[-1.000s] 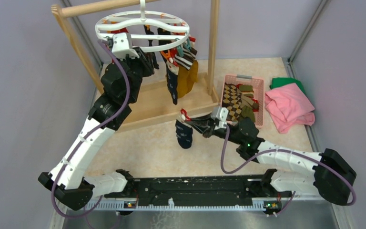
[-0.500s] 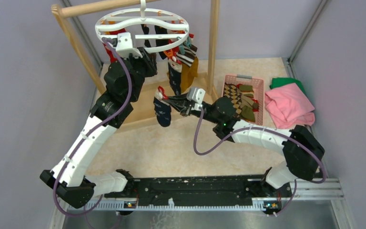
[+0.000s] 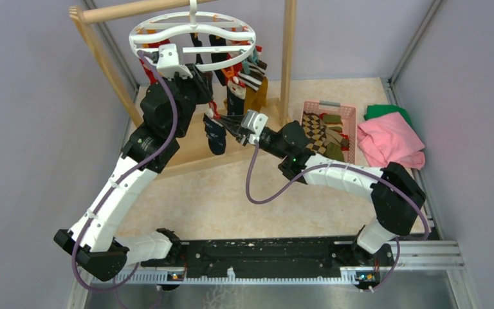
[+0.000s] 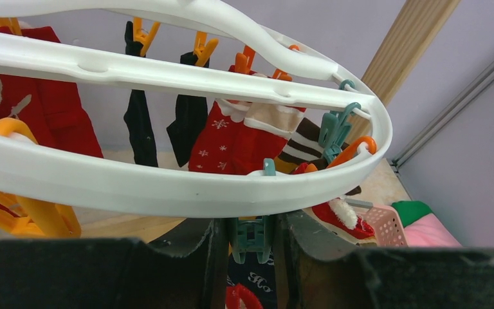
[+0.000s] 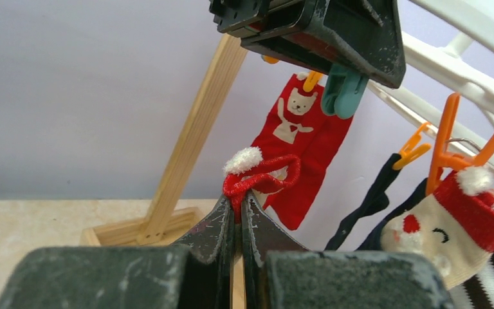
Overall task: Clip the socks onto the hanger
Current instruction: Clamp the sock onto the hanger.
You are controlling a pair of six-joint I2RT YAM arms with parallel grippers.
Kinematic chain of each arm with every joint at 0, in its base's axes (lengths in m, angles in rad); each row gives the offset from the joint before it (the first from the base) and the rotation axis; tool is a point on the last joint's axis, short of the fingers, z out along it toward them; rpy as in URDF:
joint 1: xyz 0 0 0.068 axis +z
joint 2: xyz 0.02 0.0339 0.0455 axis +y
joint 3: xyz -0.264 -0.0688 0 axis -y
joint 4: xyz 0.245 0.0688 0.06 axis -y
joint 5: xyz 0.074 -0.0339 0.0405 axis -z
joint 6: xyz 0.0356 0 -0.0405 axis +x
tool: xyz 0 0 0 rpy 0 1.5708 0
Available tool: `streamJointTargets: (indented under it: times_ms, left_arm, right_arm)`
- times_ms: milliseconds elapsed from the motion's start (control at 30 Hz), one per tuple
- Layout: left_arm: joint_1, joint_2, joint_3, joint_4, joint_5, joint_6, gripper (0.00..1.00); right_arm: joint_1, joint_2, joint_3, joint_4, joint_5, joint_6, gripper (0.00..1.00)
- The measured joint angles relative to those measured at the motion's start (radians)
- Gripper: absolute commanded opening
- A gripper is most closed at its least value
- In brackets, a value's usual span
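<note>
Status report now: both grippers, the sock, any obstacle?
Left gripper pinching teal clip on the hanger. Right gripper shut on navy sock, cuff below that clip, not yet in it. No obstacle seen between.

The hanger (image 4: 167,187) is showing white, its clips (image 4: 202,48) orange and teal; the bear sock (image 5: 302,129) is showing red, the navy sock (image 3: 215,136) a red cuff.

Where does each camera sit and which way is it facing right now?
Top external: above and behind the bases, looking down on the hanger; both arms show.
Left wrist: just above the hanger's near rim, facing about level across it; left gripper closed on a teal clip.
Right wrist: lower, facing up at the left gripper; right gripper pinches the navy sock's cuff.
Shared: both wrist views show the teal clip and red bear sock.
</note>
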Motion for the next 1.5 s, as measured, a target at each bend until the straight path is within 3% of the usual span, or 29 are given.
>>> streamJointTargets:
  times_ms: [433,1500]
  left_arm:
    - [0.003,0.0,0.0,0.0,0.019,-0.007,0.09]
    - [0.004,0.0,0.0,0.0,0.053,-0.029,0.09]
  right_arm:
    - [0.0,0.004,0.056,-0.02,0.053,-0.098,0.0]
    - [0.0,0.016,0.14,-0.068,0.132,-0.104,0.0]
